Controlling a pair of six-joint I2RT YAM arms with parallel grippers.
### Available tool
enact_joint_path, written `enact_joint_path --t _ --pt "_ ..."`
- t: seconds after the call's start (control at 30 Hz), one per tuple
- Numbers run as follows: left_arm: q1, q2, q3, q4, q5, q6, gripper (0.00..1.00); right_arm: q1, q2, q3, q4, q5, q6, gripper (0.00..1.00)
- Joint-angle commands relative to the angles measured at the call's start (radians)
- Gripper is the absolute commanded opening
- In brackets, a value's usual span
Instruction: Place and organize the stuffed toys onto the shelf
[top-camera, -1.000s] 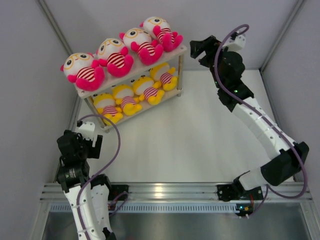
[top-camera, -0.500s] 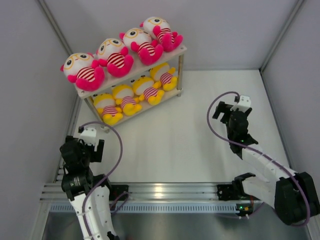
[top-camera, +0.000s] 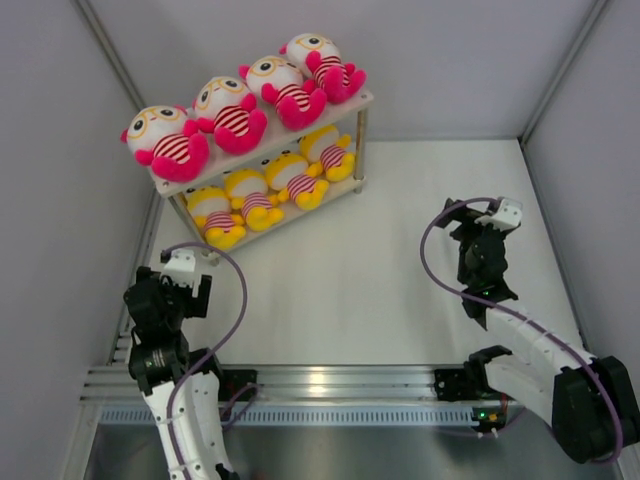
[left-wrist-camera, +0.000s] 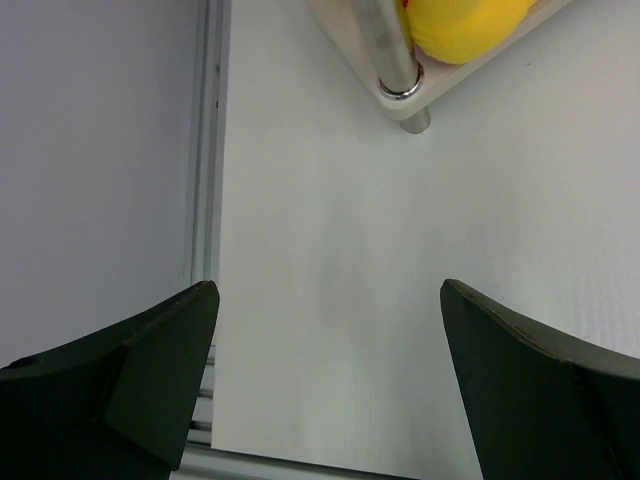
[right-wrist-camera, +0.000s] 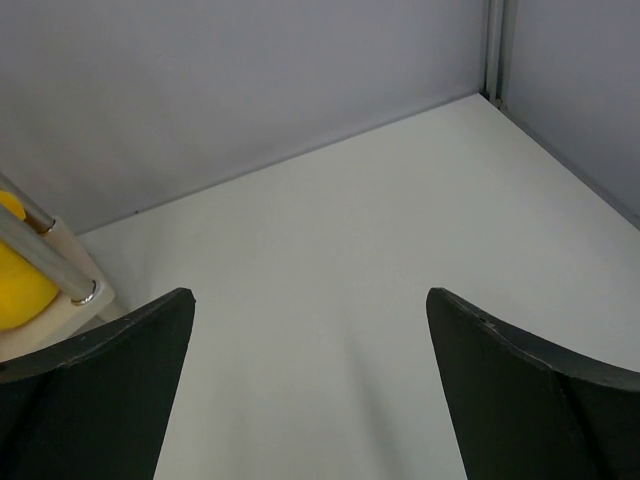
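Note:
The white two-tier shelf (top-camera: 365, 98) stands at the back left of the table. Several pink stuffed toys (top-camera: 232, 112) lie in a row on its top board. Several yellow stuffed toys (top-camera: 262, 190) lie in a row on the lower board. My left gripper (top-camera: 184, 272) is open and empty, well above the table at the near left, just in front of the shelf's near corner post (left-wrist-camera: 390, 50). A yellow toy (left-wrist-camera: 462, 22) shows at the top of the left wrist view. My right gripper (top-camera: 484, 224) is open and empty at the right, over bare table. The shelf corner (right-wrist-camera: 60, 285) shows at the left of the right wrist view.
Grey enclosure walls (top-camera: 60, 150) close in the table on the left, back and right. An aluminium rail (top-camera: 330, 382) runs along the near edge by the arm bases. White table surface (top-camera: 350, 270) lies between the two arms.
My right arm has drawn back from beside the shelf's right end to a folded pose at the near right. My left gripper has moved a little nearer to its base.

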Motion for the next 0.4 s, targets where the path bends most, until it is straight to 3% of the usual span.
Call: enact_joint_path --t 0.0,0.37 --pt "0.006 -0.014 -0.024 0.100 0.064 0.001 0.99 -0.001 0.007 0.007 0.074 0.055 0.016 0.99" --pt "0.005 -0.026 -0.051 0.106 0.055 0.010 0.99 -0.003 0.035 0.048 -0.004 0.059 0.051 0.99"
